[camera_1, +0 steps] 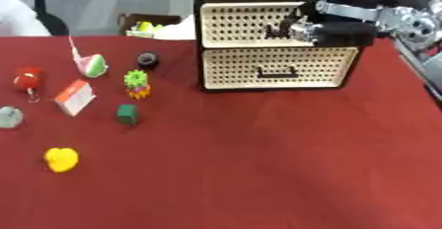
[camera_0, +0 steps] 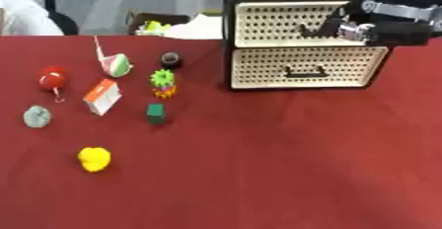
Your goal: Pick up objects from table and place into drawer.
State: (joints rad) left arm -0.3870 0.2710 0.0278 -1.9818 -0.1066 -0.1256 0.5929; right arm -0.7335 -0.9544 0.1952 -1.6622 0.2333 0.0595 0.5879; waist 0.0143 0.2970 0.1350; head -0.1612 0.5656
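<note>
Objects, eight, are grouped at the counter's (camera_0: 285,173) left: one yellow piece (camera_0: 94,159) nearest the front edge. Broad bare cloth is left centre and right. Drawer cabinet (camera_0: 304,67), two drawers, both shut; right hand (camera_0: 341,24) curled at the upper handle.

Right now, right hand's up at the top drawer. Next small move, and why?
Probably pull the top drawer straight out toward the robot. The right hand is at its handle, fingers curled there, and both it and the lower drawer look shut. The toys, such as the yellow one and the green block, lie on the red table with nowhere to go.
</note>
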